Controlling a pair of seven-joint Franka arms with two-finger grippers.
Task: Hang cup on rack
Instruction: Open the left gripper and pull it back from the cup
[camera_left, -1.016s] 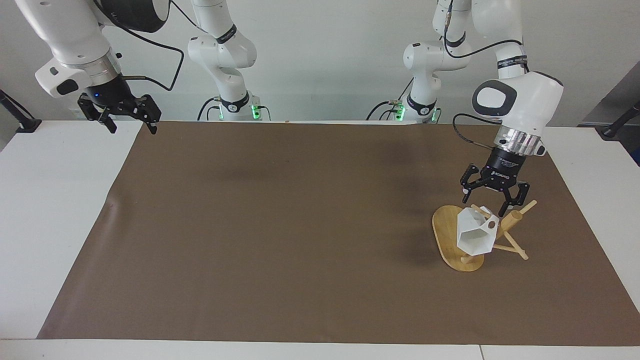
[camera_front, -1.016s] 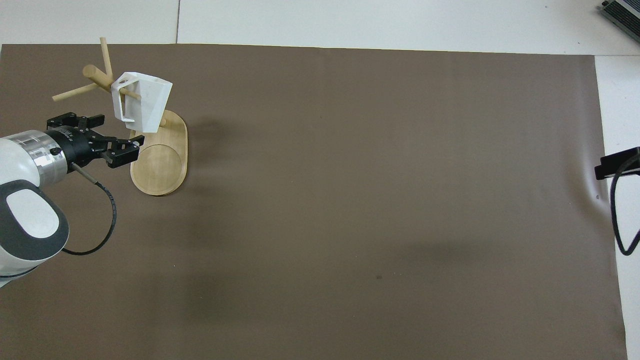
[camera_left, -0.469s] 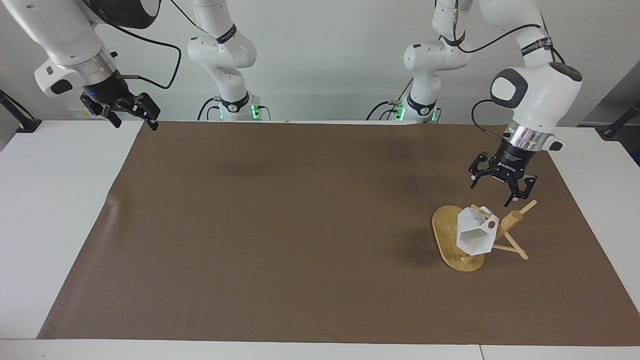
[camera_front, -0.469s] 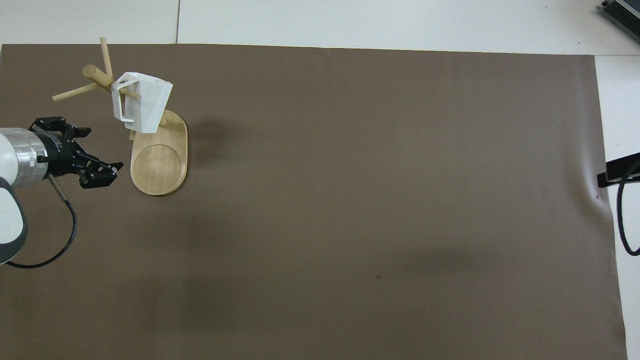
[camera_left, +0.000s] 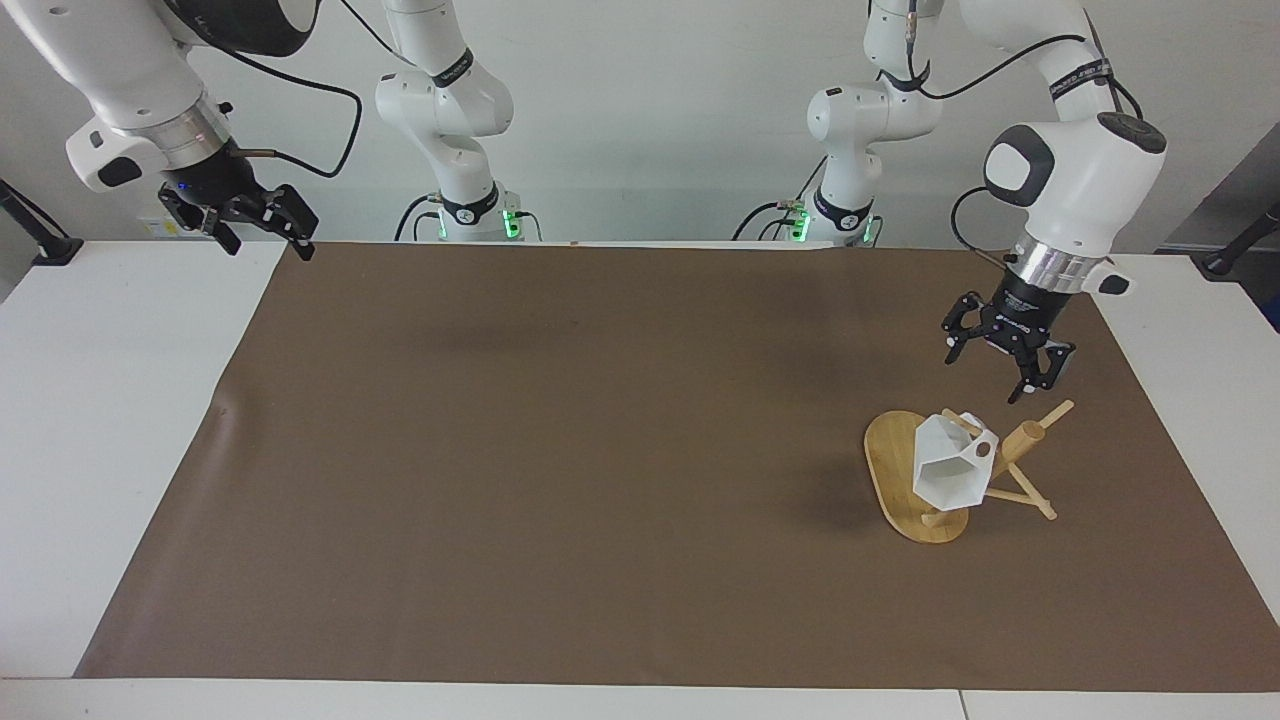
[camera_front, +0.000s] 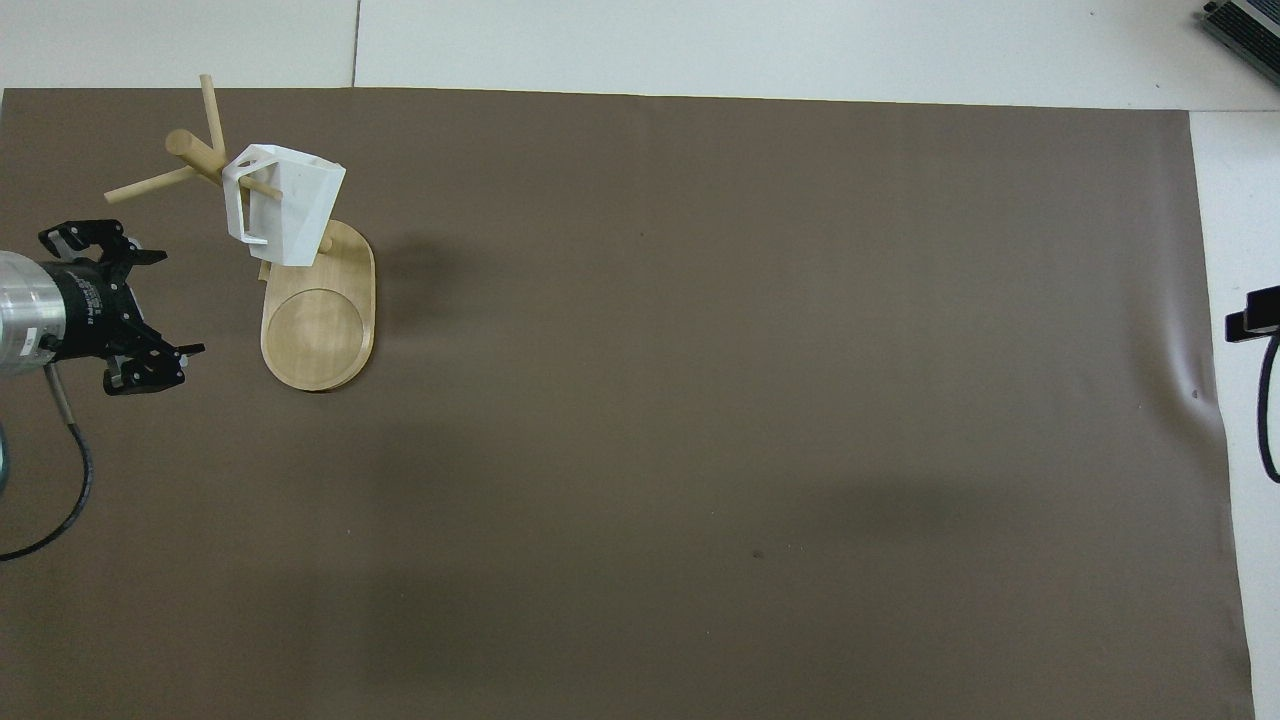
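Observation:
The white faceted cup (camera_left: 948, 470) (camera_front: 288, 205) hangs by its handle on a peg of the bamboo rack (camera_left: 888, 462) (camera_front: 316, 330), toward the left arm's end of the brown mat. Nothing holds it, and its open mouth tilts downward. My left gripper (camera_left: 985, 376) (camera_front: 172, 304) is open and empty in the air, clear of the cup, over the mat beside the rack's base. My right gripper (camera_left: 270, 245) waits open and empty above the mat's corner at the right arm's end. Only a black edge of the right gripper (camera_front: 1254, 313) shows in the overhead view.
The rack's central post (camera_left: 1022, 440) (camera_front: 194, 151) carries thin pegs that stick out sideways. A brown mat (camera_left: 600, 450) (camera_front: 700, 400) covers most of the white table. A grey device's corner (camera_front: 1245, 30) lies at the table's farthest edge.
My left gripper has drawn up and away from the cup and rack, toward the robots, still open. The cup stays on its peg. My right gripper has shifted slightly outward.

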